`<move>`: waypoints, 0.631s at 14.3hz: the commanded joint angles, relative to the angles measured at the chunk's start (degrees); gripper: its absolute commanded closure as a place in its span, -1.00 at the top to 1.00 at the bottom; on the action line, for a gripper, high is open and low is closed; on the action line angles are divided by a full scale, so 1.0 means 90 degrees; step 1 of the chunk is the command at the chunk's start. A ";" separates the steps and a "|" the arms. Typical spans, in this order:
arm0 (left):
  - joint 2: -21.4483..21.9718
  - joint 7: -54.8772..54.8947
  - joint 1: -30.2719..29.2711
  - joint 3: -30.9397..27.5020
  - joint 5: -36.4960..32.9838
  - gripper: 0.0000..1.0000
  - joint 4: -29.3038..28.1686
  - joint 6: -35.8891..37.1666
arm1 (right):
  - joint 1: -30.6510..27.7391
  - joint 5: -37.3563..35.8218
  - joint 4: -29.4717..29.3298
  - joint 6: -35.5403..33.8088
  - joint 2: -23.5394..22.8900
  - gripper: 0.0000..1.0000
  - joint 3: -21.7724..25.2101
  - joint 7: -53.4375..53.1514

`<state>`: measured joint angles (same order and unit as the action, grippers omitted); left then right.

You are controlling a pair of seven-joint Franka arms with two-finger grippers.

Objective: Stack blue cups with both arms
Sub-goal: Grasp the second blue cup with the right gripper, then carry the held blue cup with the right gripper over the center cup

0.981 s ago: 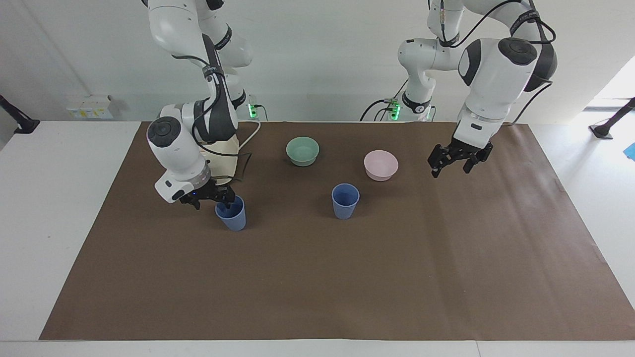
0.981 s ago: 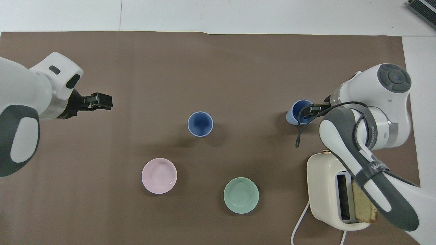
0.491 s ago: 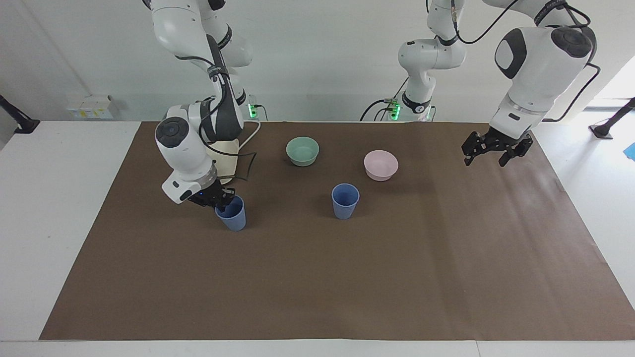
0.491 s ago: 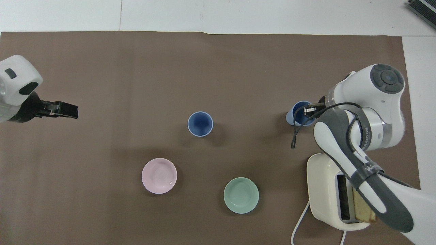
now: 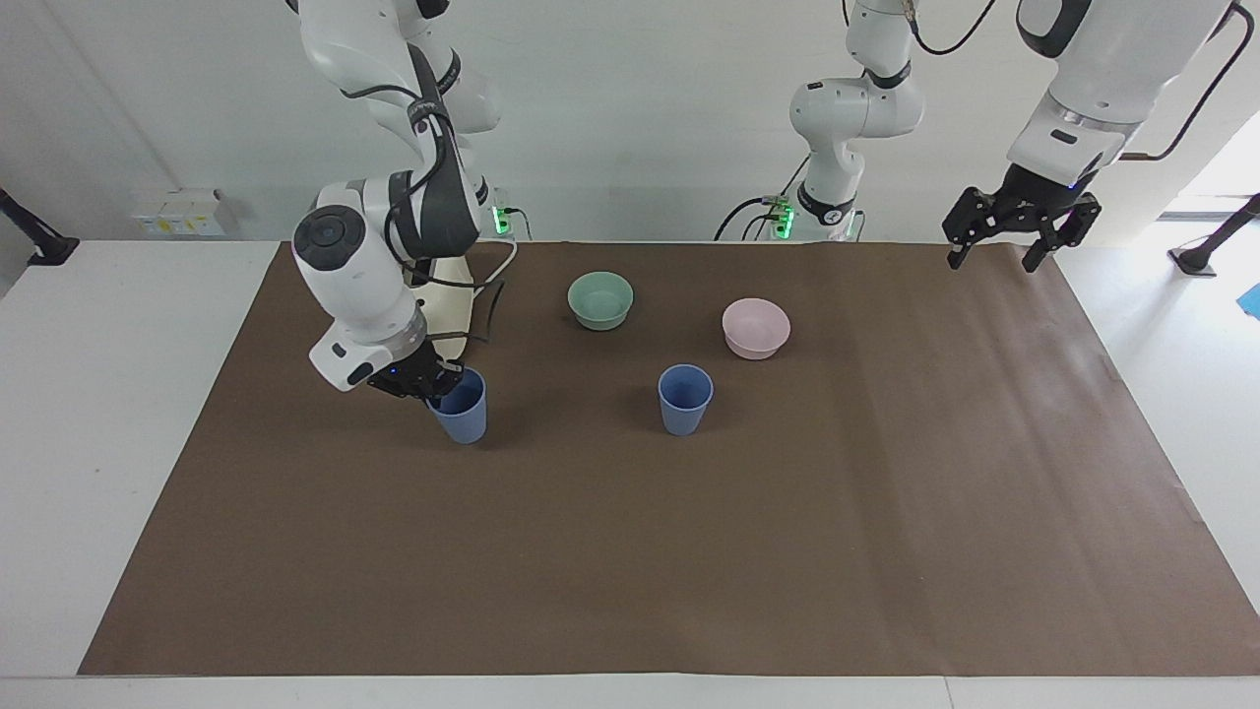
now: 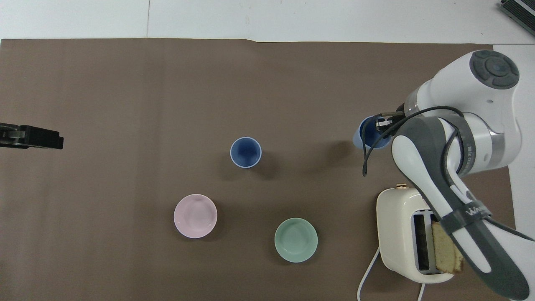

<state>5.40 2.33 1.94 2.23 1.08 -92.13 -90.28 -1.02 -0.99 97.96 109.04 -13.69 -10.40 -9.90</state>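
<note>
Two blue cups show. One blue cup [image 5: 684, 399] [image 6: 245, 152] stands upright on the brown mat, midway along the table. The other blue cup [image 5: 461, 408] [image 6: 368, 134] hangs tilted just above the mat, toward the right arm's end, its shadow apart from it. My right gripper [image 5: 434, 382] [image 6: 380, 125] is shut on that cup's rim, one finger inside the cup. My left gripper [image 5: 992, 260] [image 6: 41, 138] hangs open and empty, high over the mat's edge at the left arm's end.
A mint-green bowl [image 5: 600, 299] [image 6: 296, 240] and a pink bowl [image 5: 756, 327] [image 6: 195, 215] sit nearer to the robots than the standing cup. A cream toaster [image 5: 449, 305] [image 6: 400, 234] holding a bread slice [image 6: 446, 249] stands under the right arm.
My right gripper closed on the cup's rim and raised it slightly off the mat. My left arm rose and drew back toward its own end of the table, still open.
</note>
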 commanded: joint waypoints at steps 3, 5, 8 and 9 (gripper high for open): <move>-0.0092 0.0092 -0.0079 0.0055 -0.0023 1.00 0.0549 0.0549 | 0.0961 0.0052 -0.0912 -0.0621 -0.0060 -1.00 -0.0045 -0.1358; 0.0034 0.0131 -0.0089 0.0045 -0.0022 1.00 0.0452 0.0528 | 0.1430 0.0013 -0.1127 -0.0631 -0.0119 -1.00 -0.0036 -0.1837; 0.0074 0.0043 -0.0050 0.0055 -0.0032 1.00 0.0461 0.0548 | 0.1928 0.0061 -0.1381 -0.0554 -0.0187 -1.00 -0.0045 -0.2414; 0.0084 0.0043 -0.0040 0.0065 -0.0032 1.00 0.0451 0.0626 | 0.2123 0.0071 -0.1488 -0.0524 -0.0226 -1.00 -0.0055 -0.2638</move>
<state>5.64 2.39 1.94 2.31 1.08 -88.66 -86.59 16.09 -0.98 88.08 104.66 -13.86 -10.76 -30.53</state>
